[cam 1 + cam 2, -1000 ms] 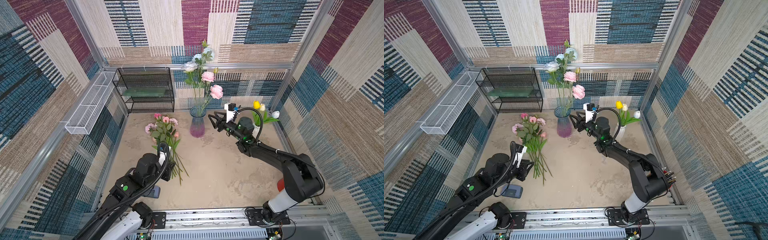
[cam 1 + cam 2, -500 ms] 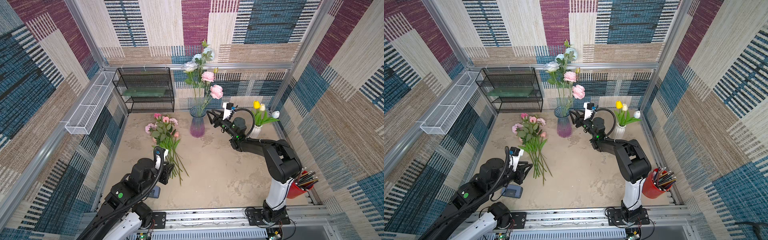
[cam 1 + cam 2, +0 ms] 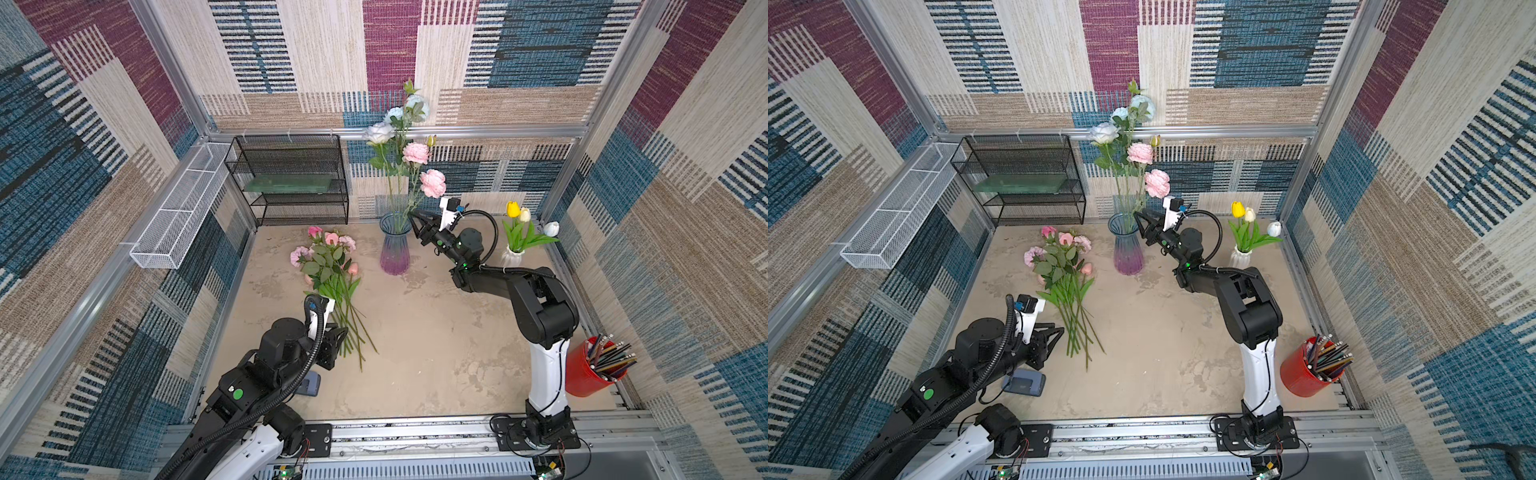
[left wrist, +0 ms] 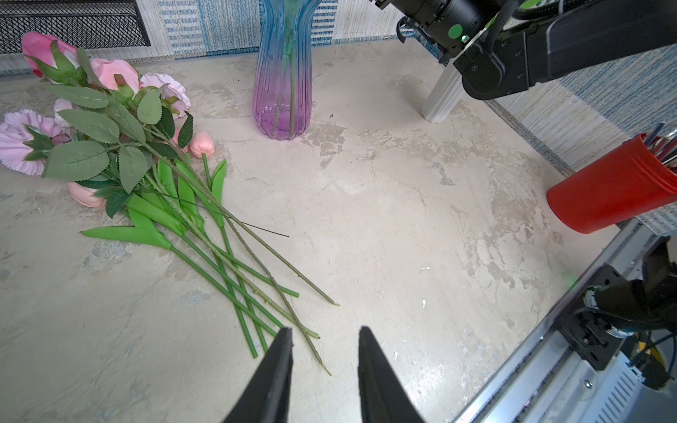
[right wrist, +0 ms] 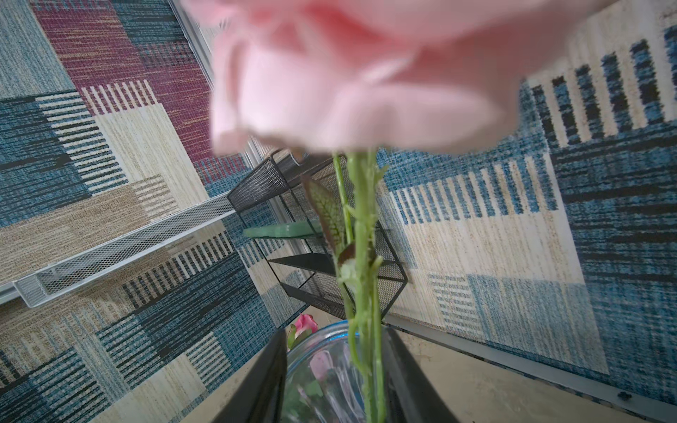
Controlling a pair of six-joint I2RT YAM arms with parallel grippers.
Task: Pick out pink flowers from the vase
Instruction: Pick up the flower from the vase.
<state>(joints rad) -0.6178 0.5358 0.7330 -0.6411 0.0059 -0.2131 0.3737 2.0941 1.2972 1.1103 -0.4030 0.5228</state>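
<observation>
Two pink flowers [image 3: 432, 183] stand in the vase [image 3: 395, 249], hence the right end effector [image 5: 335, 331] straddles the stems just above its rim, jaws apart, not yet pinching; the left end effector [image 4: 324, 329], open and empty, hovers by the pink bunch [image 3: 330, 266] lying on the worktop [image 3: 436, 332].

pink flowers [image 3: 328, 266] lie bunched flat; two pink blooms [image 3: 432, 183] upright in vase [image 3: 395, 253]

The pink bloom [image 5: 366, 73] is blurred (cropped too); whether fingers [image 5: 263, 384] touch its stem [image 5: 362, 227] is unclear.
</observation>
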